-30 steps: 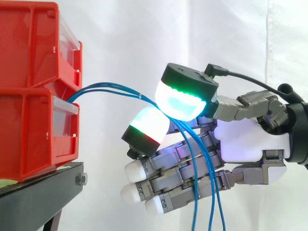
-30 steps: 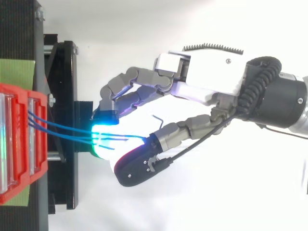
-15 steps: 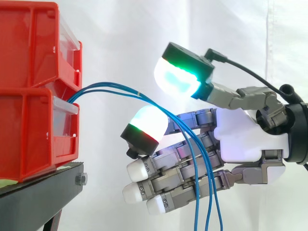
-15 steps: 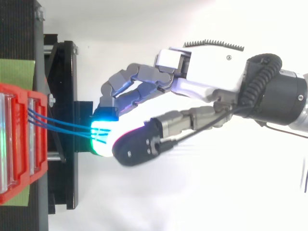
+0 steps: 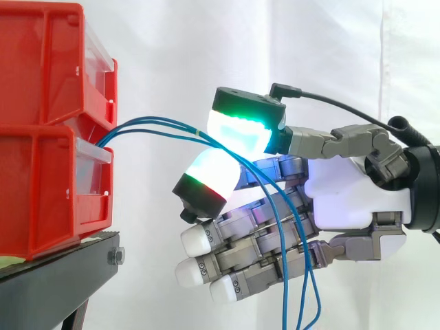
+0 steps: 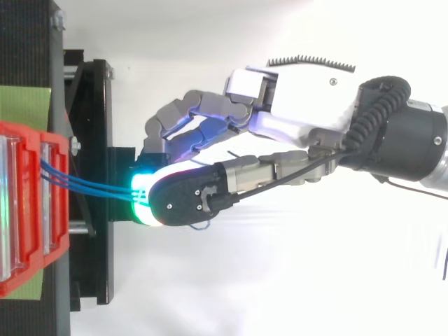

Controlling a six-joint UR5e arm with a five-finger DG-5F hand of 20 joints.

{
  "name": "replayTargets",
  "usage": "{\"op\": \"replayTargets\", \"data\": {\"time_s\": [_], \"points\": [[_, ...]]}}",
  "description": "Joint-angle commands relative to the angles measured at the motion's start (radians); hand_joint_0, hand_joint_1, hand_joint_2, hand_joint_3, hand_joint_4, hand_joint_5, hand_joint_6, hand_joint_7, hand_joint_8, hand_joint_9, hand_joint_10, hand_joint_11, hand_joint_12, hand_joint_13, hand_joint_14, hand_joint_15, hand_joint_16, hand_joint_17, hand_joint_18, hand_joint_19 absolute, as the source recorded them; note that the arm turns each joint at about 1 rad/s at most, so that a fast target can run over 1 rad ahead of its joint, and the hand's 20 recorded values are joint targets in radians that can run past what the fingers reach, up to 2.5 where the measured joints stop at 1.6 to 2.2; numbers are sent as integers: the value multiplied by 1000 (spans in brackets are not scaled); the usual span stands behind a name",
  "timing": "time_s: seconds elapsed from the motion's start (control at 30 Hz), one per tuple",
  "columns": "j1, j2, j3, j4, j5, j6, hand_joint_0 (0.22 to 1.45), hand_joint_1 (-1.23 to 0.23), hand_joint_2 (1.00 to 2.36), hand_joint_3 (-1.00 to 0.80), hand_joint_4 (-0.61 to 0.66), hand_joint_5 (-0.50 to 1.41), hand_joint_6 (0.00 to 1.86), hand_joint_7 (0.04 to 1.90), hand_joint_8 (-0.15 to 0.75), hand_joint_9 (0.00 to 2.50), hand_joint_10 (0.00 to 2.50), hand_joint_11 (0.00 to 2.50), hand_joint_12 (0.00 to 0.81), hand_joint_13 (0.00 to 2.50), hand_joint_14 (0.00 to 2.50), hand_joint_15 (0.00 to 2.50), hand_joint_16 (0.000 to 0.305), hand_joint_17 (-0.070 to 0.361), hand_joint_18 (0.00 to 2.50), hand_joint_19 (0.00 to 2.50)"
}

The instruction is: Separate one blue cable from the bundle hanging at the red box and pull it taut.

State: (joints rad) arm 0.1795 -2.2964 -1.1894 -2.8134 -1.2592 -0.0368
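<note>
- since half a second ago the thumb has come down and forward from its raised position; it now sits over the strands where they cross the finger pad, and in the top view it has swung across to cover them.
- hand (image 5: 357,199): fingers point at the red box. the green-and-cyan thumb pad (image 5: 242,130) is closed down against the finger pad (image 5: 210,175) below it, and the strands run between the two. judged clamped on them, though the exact contact line is hidden.
- blue cables (image 5: 161,127): they leave the front of the red box, rise in a shallow arc, then dip into the pinch. past the pads they hang down across the lower fingers and out of the bottom edge.
- relation that governs the next move: the free span lies between box and hand, to the view's left of the pads. its long axis is roughly level and in line with the fingers.
- judgement: the arc shows slack, so the span is not yet taut. pulling straight away from the box, along that axis, should take it up.
- judgement: the strands enter the pinch together. whether one is singled out cannot be told.
- red box (image 5: 41,185): it stands on the black stand (image 5: 62,275), well apart from the fingertips.
</note>
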Motion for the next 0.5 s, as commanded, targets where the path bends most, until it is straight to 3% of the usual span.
{"op": "replayTargets", "data": {"time_s": [0.0, 0.3, 0.47], "points": [[-2, 0, 7, -15, 0, 0, 675, -749, 1016, -336, 126, -213, 867, 940, 278, 772, 17, 476, 279, 579, 6, 140, 34, 76, 469, 237], [-2, 0, 7, -24, 0, 0, 687, -762, 1000, -500, 139, -218, 872, 898, 273, 774, 16, 491, 274, 582, 6, 138, 33, 75, 478, 239], [-2, 0, 8, -24, 0, 0, 681, -755, 1000, -500, 132, -210, 875, 903, 275, 795, 17, 490, 273, 592, 6, 141, 33, 74, 491, 233]]}}
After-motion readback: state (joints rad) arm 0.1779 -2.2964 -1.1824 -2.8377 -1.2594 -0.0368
